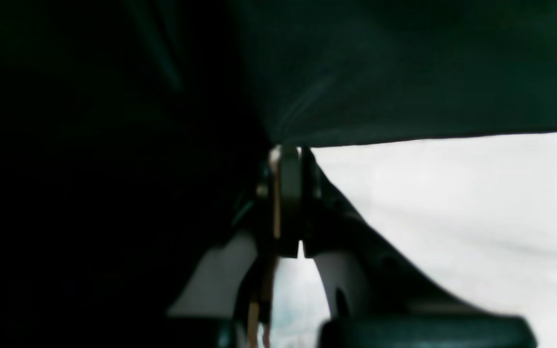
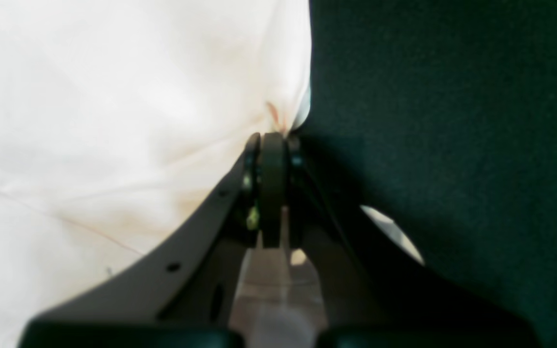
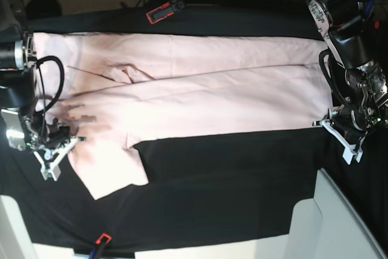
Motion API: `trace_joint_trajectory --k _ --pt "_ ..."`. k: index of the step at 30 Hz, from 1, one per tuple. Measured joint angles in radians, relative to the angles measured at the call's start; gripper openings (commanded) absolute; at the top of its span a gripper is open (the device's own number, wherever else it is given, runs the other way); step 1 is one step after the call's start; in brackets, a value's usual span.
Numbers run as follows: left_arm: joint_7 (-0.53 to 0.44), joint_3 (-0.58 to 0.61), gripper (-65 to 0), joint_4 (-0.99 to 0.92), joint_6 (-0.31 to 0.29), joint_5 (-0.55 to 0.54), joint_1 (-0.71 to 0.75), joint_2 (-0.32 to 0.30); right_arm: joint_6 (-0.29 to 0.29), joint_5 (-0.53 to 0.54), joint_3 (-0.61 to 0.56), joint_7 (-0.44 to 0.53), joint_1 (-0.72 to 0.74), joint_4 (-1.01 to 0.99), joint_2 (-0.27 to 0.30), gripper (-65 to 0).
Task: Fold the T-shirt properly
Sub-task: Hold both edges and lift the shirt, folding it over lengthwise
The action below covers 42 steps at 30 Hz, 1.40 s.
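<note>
Both claws clamped on the T-shirt (image 3: 200, 92)

Your left gripper (image 3: 335, 127) pinched its 3 o'clock end, your right gripper (image 3: 59, 144) its 9 o'clock end (long axis between them).

No text, label, brand, number or sign can be read on anything in these views; the wrist views are blurred throughout.

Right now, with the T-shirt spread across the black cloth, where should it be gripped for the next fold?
Probably the T-shirt's near long edge, at its two end corners, approached from the near side. It lies flat and lengthwise, so lifting both ends together should carry that edge over evenly.
</note>
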Motion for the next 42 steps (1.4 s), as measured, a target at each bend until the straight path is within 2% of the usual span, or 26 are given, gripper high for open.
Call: trace_joint_trajectory --k 2,9,13,22,28,35,42 --pt "0.003 0.000 -65.0 0.000 0.000 0.002 0.003 0.000 -0.046 -0.003 0.000 -0.013 -0.010 0.052 0.001 -65.0" --pt "0.003 -0.002 -65.0 0.003 0.000 -0.002 0.001 0.000 -0.052 0.015 0.028 -0.009 -0.024 0.152 0.037 -65.0" --pt "0.016 -0.001 -65.0 0.043 -0.002 -0.008 0.007 0.003 -0.050 0.010 0.132 -0.075 -0.072 0.218 0.048 -65.0" --pt "0.000 0.008 -65.0 0.138 -0.004 -0.009 0.041 0.003 -0.051 0.015 0.160 -0.224 -0.163 0.438 0.065 -65.0" --pt "0.006 0.007 -65.0 0.138 -0.004 -0.014 0.058 0.005 -0.048 0.015 0.276 -0.349 -0.290 0.646 0.068 -65.0" --pt "0.006 0.009 -65.0 0.241 -0.004 -0.018 0.053 0.005 -0.048 0.021 0.344 -0.414 -0.392 0.862 0.058 -65.0" --pt "0.003 0.136 -65.0 0.248 -0.003 -0.013 0.022 0.006 -0.052 0.016 0.427 -0.473 -0.429 0.991 0.062 -65.0"
